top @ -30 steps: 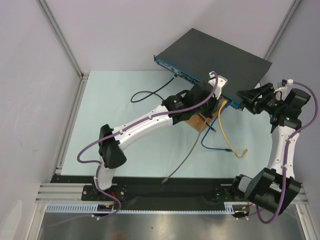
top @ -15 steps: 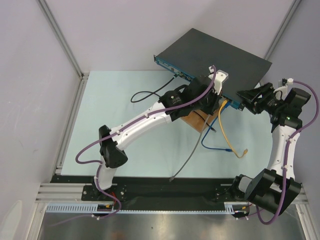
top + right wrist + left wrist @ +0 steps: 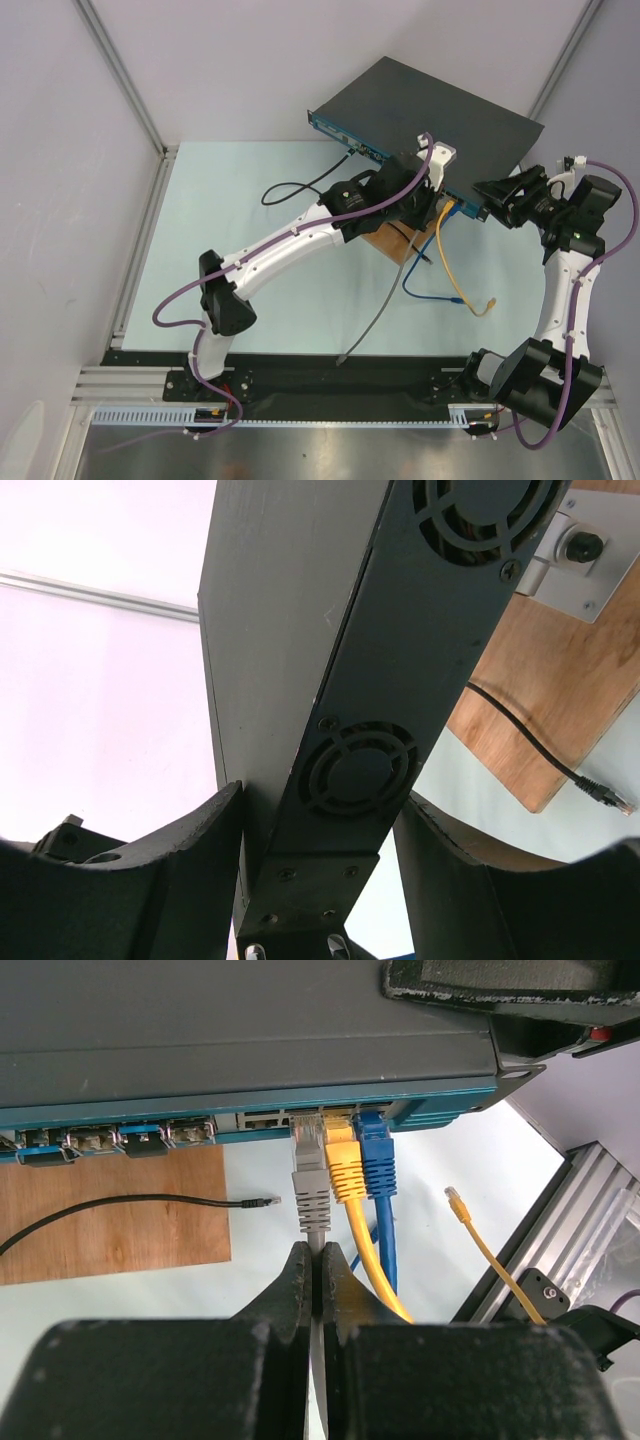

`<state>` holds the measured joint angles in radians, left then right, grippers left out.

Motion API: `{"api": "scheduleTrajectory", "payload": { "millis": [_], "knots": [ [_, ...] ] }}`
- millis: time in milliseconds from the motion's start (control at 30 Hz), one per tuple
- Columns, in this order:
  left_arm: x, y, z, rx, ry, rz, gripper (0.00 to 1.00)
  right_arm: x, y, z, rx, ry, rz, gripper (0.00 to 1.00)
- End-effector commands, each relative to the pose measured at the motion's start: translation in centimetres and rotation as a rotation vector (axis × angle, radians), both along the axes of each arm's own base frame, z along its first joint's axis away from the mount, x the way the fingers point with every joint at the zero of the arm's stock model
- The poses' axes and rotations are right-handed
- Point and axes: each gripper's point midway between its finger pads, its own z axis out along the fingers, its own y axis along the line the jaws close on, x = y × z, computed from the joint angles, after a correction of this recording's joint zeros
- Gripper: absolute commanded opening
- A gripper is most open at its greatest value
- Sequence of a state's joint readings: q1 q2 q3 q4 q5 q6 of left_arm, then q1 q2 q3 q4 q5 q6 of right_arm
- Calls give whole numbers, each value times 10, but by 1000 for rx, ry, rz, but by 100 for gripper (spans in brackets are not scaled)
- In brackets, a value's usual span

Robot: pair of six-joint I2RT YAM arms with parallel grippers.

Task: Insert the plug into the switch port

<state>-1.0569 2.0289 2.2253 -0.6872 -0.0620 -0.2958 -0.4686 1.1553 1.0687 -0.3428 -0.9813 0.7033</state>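
The switch [image 3: 430, 105] is a flat dark grey box with a teal front face [image 3: 430, 1110] that carries a row of sockets. A grey plug [image 3: 310, 1175] has its front end in a socket, just left of a yellow plug [image 3: 343, 1165] and a blue plug [image 3: 375, 1160]. My left gripper [image 3: 317, 1260] is shut on the grey cable right behind that plug. In the top view it [image 3: 425, 205] sits at the switch's front edge. My right gripper [image 3: 320, 880] clasps the switch's right end [image 3: 360, 770], one finger on each flat face.
A brown wooden board [image 3: 110, 1210] lies under the switch's front, with a loose black cable [image 3: 130, 1200] across it. A loose yellow cable end [image 3: 455, 1200] rests on the pale mat [image 3: 250, 200]. Aluminium rails [image 3: 570, 1220] edge the table on the right.
My left wrist has pushed a little toward the switch's front face, and the grey cable's free tail has slid right. The right arm has stayed still.
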Motion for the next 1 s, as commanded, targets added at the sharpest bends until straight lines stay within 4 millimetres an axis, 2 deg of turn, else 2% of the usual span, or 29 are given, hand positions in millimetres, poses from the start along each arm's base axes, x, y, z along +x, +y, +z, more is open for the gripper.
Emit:
{"api": "scheduleTrajectory", "payload": {
  "millis": [0, 967],
  "knots": [
    [7, 7, 26, -55, -40, 29, 0, 3, -10, -23, -145, -3, -12, 20],
    [-8, 6, 15, 21, -58, -76, 0, 5, -10, -22, -145, -4, -11, 20]
  ]
}}
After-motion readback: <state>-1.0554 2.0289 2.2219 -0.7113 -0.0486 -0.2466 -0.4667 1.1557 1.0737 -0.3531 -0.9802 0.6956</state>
